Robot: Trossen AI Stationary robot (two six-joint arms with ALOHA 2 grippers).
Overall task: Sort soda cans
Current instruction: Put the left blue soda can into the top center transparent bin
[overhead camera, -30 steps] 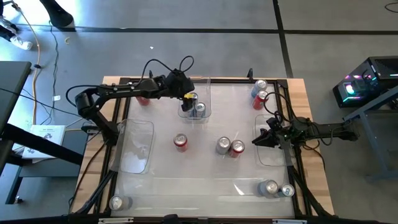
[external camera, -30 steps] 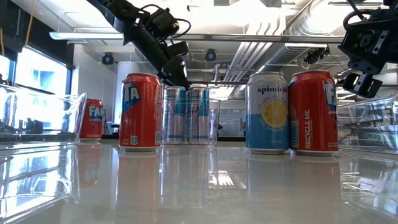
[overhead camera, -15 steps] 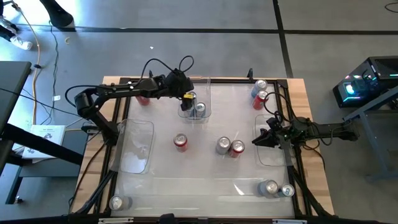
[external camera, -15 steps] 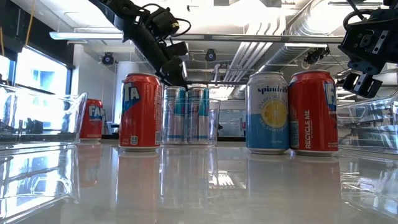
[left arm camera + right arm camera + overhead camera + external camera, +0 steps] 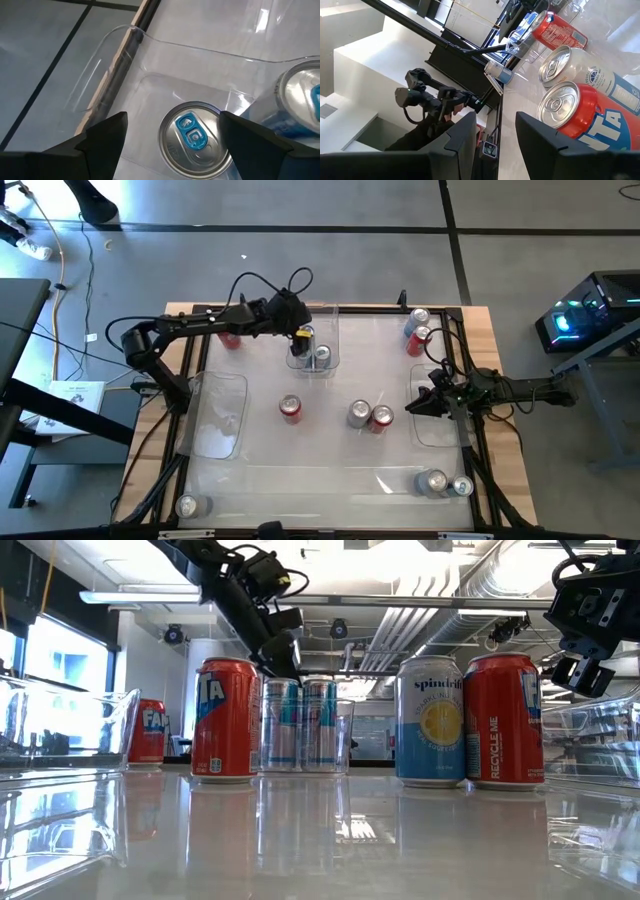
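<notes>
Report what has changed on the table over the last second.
Nothing visibly changed: the left gripper is still open over a can in the clear bin, and the right gripper still waits by the right-hand bin.

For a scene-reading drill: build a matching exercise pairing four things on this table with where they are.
Things:
1. left gripper
2. right gripper
3. Spindrift can
4. two slim blue-tabbed cans

Places:
A. inside the far middle clear bin
B. above the right-hand clear bin
C. mid-table, beside a red can
D. open over a can in the far bin

Pairs: 1-D, 2-B, 3-C, 4-A
</notes>
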